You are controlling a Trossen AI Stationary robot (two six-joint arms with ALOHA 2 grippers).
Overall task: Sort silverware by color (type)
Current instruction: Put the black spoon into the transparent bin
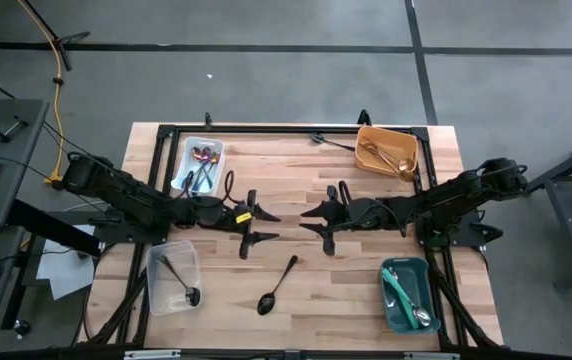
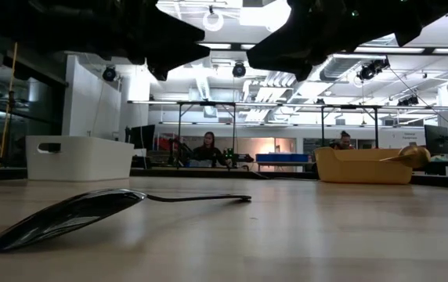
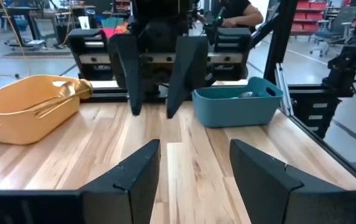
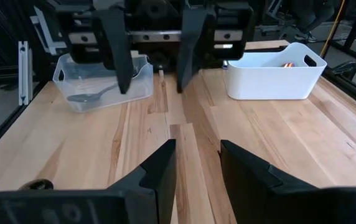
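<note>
A black spoon (image 1: 277, 287) lies loose on the desk (image 1: 346, 270) near its front edge; above mid-desk the left gripper (image 1: 262, 226) and right gripper (image 1: 315, 222) face each other, jaws parted, holding nothing

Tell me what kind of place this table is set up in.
Probably a robotics lab or workshop: a butcher-block wooden table ringed by a black metal frame, a bare grey concrete floor, and further workbenches with seated people under exposed ceiling lights.

Grey floor (image 1: 266, 60) – workshop behind, ceiling lights (image 2: 240, 69), seated person (image 2: 208, 149).
</note>
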